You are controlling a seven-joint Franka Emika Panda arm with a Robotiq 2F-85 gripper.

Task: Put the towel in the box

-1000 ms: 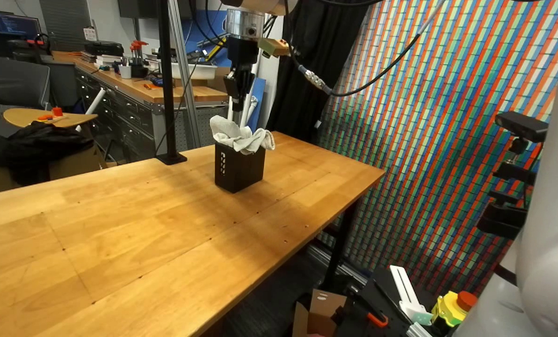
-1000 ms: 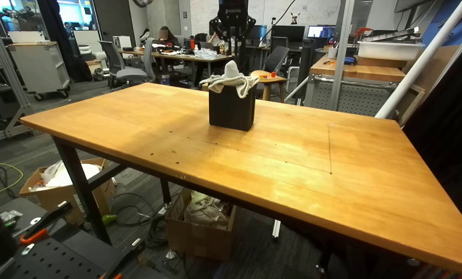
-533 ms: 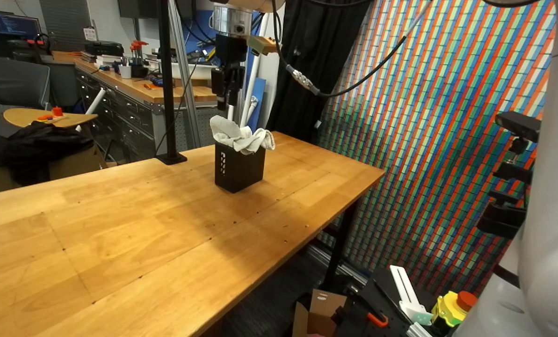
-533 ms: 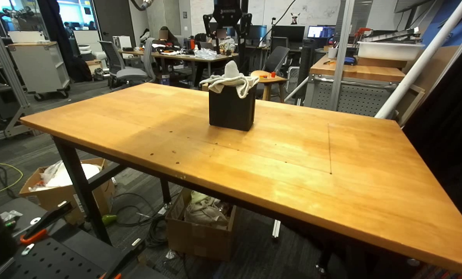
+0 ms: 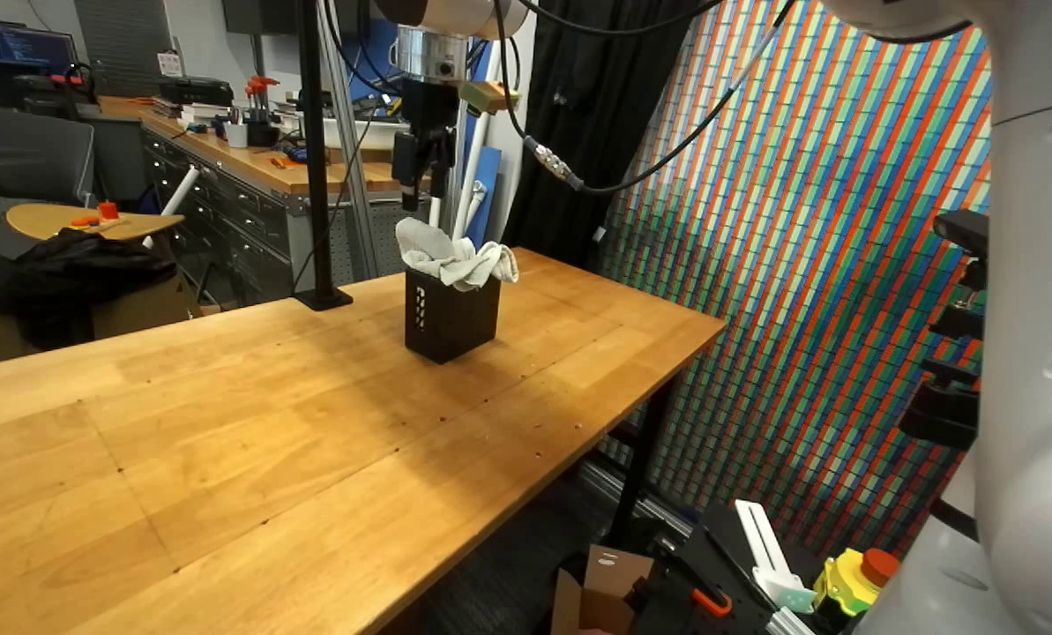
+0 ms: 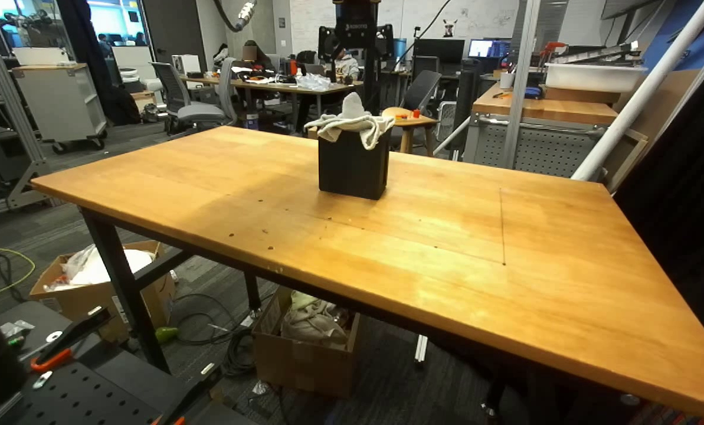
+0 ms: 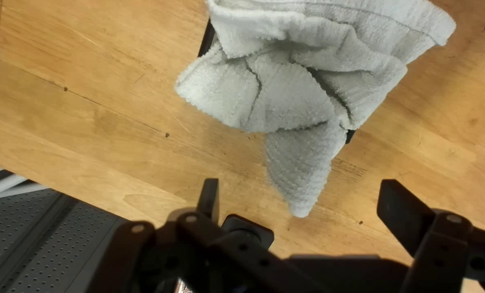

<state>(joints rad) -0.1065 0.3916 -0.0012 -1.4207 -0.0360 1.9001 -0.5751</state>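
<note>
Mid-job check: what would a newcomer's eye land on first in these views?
Probably the pale towel, bunched at the top of the black box, with folds peaking up and draping over the rim. Next, in an exterior view, the multicoloured striped backdrop beyond the edge of the table. The gripper hangs open above the towel.

The towel [image 7: 285, 95] is pale grey, the box [image 5: 451, 319] black, the wall [image 5: 781, 309] multicolour-striped.

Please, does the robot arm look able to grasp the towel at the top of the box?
Probably yes. The gripper is open above the towel, nothing visible stands between them, and one peak of it rises above the box. Only lowering, perhaps with a small shift, seems needed.
</note>
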